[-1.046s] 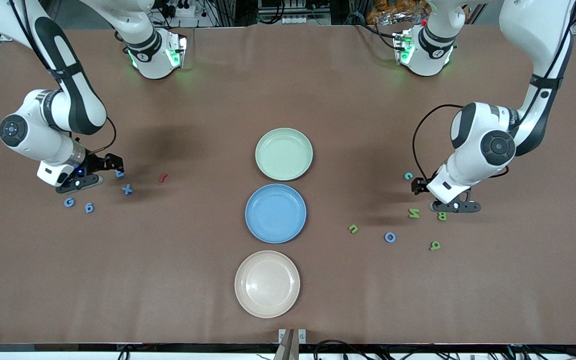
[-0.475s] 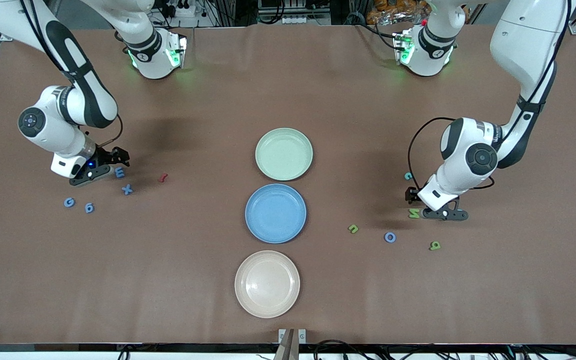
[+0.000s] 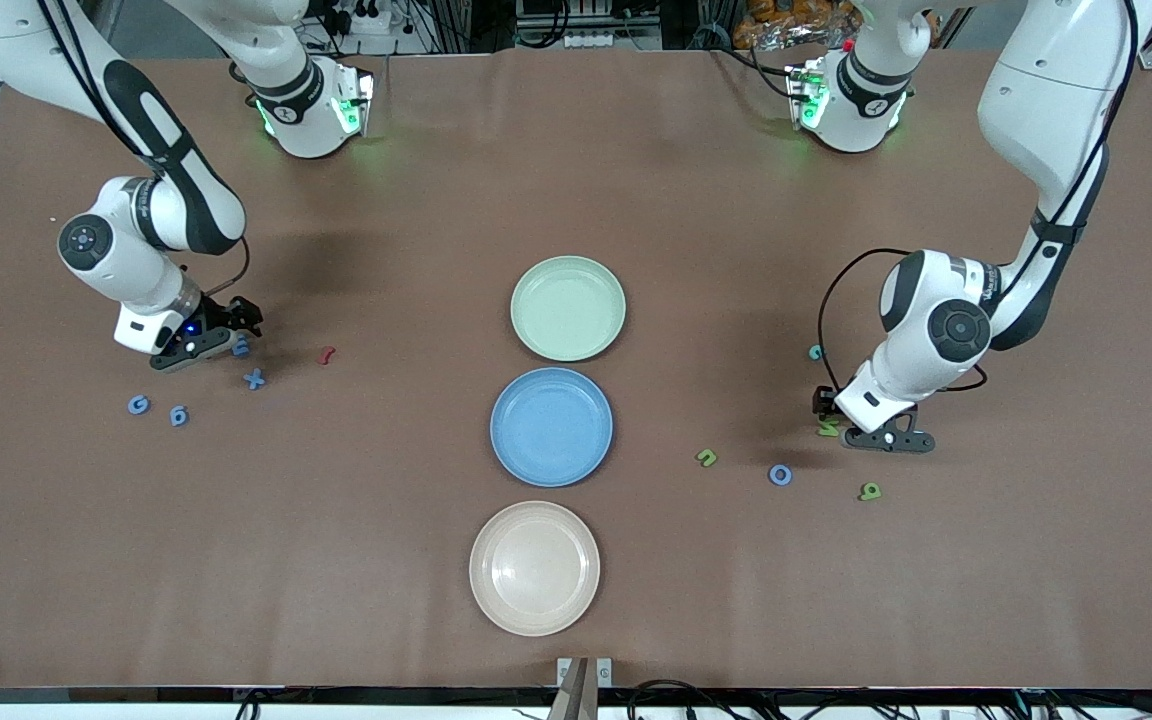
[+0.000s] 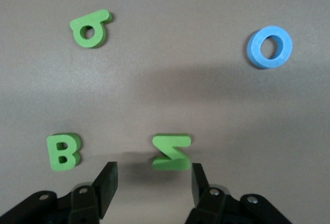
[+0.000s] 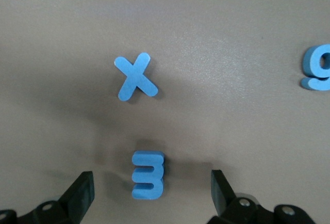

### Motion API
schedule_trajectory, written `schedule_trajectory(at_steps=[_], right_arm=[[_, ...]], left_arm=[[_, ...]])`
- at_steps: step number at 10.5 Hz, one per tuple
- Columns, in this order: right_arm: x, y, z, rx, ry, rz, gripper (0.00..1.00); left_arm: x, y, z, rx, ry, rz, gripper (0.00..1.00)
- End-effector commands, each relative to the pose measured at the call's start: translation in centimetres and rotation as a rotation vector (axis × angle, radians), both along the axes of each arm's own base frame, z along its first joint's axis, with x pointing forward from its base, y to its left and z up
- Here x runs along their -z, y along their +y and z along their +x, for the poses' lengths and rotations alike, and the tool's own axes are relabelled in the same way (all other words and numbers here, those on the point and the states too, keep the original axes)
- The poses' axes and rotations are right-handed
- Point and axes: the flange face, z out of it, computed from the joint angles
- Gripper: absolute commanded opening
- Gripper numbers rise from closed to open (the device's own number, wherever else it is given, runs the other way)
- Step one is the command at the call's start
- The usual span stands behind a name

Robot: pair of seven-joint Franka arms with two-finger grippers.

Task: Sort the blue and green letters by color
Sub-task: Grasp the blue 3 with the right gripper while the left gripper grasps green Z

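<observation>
Left gripper, jaws apart, straddles the green Z; right gripper, likewise apart, straddles the blue E. Both letters look light, chunky and rigid; pinch across flat side faces.

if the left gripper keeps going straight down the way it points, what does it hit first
Most likely the green Z. The left gripper is open, with the Z lying just ahead between the fingers. The green B sits off to one side; depth is hard to judge.

The left arm hides the green B in the front view.
</observation>
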Motion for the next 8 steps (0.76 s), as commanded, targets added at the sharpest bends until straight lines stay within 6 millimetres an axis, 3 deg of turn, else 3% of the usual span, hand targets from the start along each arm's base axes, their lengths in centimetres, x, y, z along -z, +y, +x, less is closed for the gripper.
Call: schedule_trajectory(at_steps=[1,3,5,6,8], right_arm=[[0.5,-0.1,-0.4,-0.041,-0.025,-0.007,0.42],[0.7,0.0,-0.3,-0.043,-0.035,-0.006,0.24],[1.0,-0.2,-0.5,-0.036,-0.032,-0.003,0.17],[1.0,-0.2,-0.5,-0.035,-0.031,-0.003,0.13],[-0.3,-0.7,0.1,-0.017,-0.046,-0.011,0.01]], left_arm=[[0.9,-0.6,1.2,0.002,-0.021,0.002,0.66],[2.1,-0.7,1.2,0.003,-0.025,-0.007,0.64],[2.3,-0.8,1.1,0.005,-0.024,-0.007,0.58],[2.3,-0.8,1.1,0.005,-0.024,-0.007,0.48],[2.0,-0.9,1.2,0.007,-0.028,-0.007,0.0]])
